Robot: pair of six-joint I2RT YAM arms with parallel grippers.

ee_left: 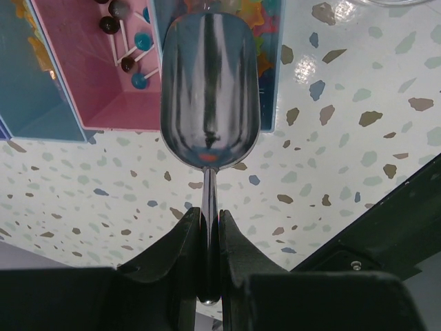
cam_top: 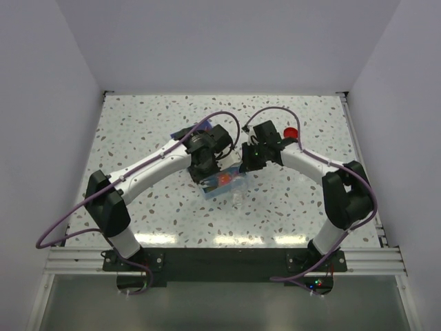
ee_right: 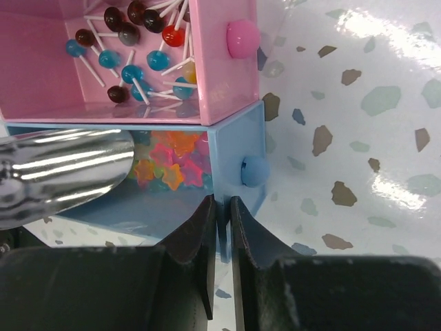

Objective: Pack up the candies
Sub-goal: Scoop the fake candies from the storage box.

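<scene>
Blue drawer (ee_right: 234, 148): mouth largely covered by scoop (ee_left: 210, 96), candies (ee_right: 169, 169) left exposed beside it | Pink drawer (ee_right: 213, 62): open above, floor strewn with lollipops (ee_right: 131, 48) | Worktop (ee_right: 358, 103) right of drawer fronts: bare, passage offered | Centre: crowded by left arm (cam_top: 151, 169) and right arm (cam_top: 310, 162), red lid (cam_top: 291, 131) close behind

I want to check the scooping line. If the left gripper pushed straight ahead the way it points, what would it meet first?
The left gripper carries a scoop ahead of it; the scoop's lip would likely meet the candies in the blue drawer first, though its height above them is unclear.
</scene>
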